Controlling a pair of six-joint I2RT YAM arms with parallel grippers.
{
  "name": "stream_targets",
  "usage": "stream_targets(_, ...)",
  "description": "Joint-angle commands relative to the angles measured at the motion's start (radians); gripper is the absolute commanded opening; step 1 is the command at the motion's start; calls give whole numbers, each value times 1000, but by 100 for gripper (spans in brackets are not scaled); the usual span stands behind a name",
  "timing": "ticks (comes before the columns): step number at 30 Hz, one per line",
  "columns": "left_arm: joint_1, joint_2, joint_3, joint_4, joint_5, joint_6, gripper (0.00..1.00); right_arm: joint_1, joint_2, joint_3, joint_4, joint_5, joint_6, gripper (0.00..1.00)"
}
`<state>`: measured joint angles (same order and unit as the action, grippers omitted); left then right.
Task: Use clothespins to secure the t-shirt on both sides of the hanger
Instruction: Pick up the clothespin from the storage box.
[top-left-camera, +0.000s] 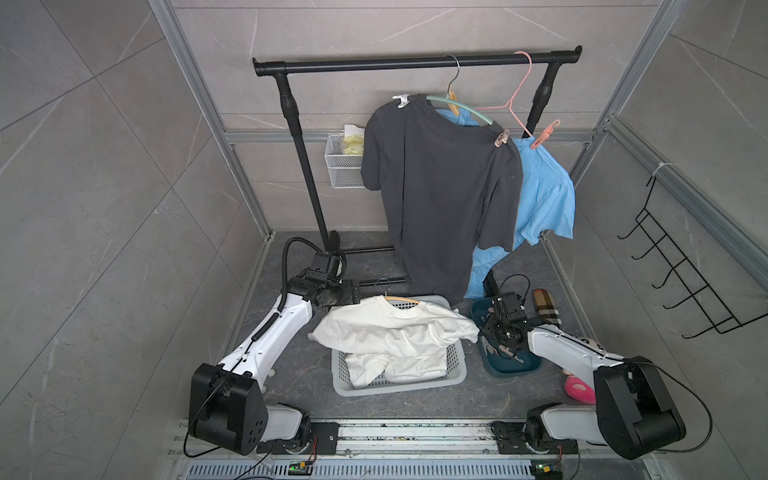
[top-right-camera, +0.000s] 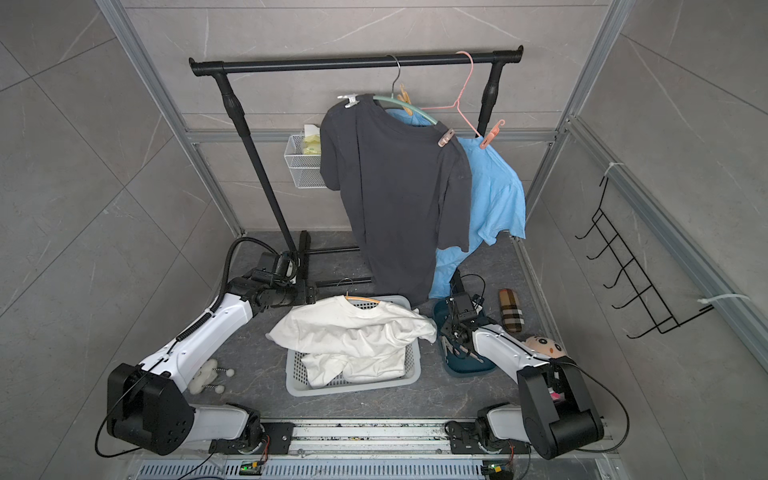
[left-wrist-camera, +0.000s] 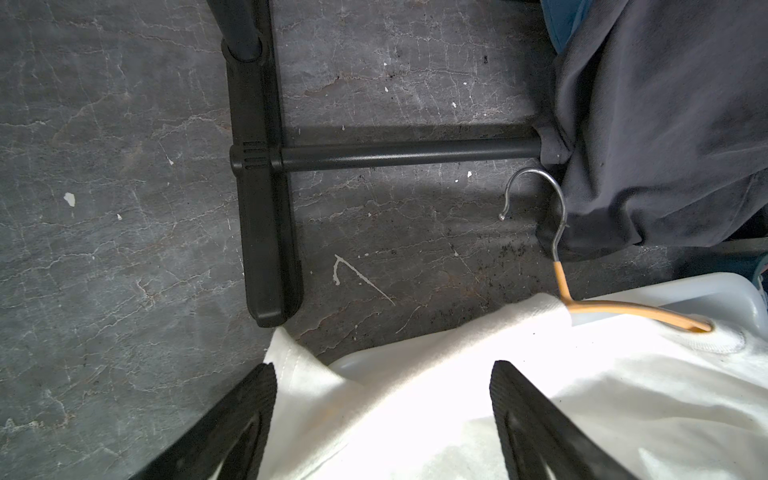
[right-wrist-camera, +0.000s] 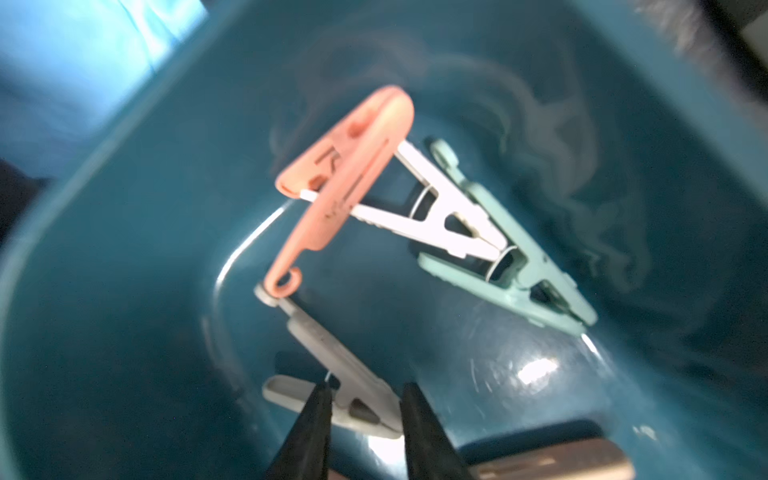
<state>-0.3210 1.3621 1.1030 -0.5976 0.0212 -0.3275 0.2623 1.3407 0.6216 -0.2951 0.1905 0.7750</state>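
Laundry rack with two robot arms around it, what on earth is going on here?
The robot is pegging shirts to their hangers. The dark t-shirt on the rail already has a white clothespin on one shoulder and a tan clothespin on the other. The right fingers are down in the teal tub, straddling a pale grey clothespin; whether they grip it is unclear. The left fingers hang open over the white t-shirt, lying on its orange hanger in the basket.
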Motion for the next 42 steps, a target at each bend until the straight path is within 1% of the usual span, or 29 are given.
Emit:
stream_targets(1, -4, -32, 9, 19, 11, 21, 84, -2, 22, 44, -41, 18, -50, 37)
stream_targets(5, -4, -34, 8, 20, 6, 25, 84, -2, 81, 69, -13, 8, -82, 42)
stream_targets(9, -4, -32, 6, 20, 7, 28, 84, -2, 131, 84, 5, -7, -104, 43)
stream_targets(12, -4, -26, 9, 19, 20, 31, 84, -2, 146, 83, -1, 16, -89, 43)
stream_targets(14, -3, -24, 9, 19, 24, 32, 84, -2, 138, 70, 4, 41, -72, 40)
stream_targets(18, -3, -27, 11, 20, 26, 33, 84, -3, 124, 59, 3, 71, -59, 29)
stream_targets(23, -5, -32, 9, 20, 32, 33, 84, -3, 139, 70, 4, 88, -69, 22)
stream_targets(27, -6, -37, 9, 22, 36, 35, 84, -2, 130, 72, -15, 103, -66, 10)
stream_targets(30, -8, -48, 9, 24, 39, 40, 84, -3, 96, 75, -55, 109, -65, 0)
stream_targets(34, -10, -104, -30, 87, 64, 54, 84, -2, 27, 73, -128, 135, -65, 0)
stream_targets(39, -27, -148, -58, 145, 171, 77, 84, -2, -131, 71, -218, 173, -59, 0)
stream_targets(42, -61, -167, -73, 177, 223, 96, 81, -2, -234, 93, -260, 153, -85, 0)
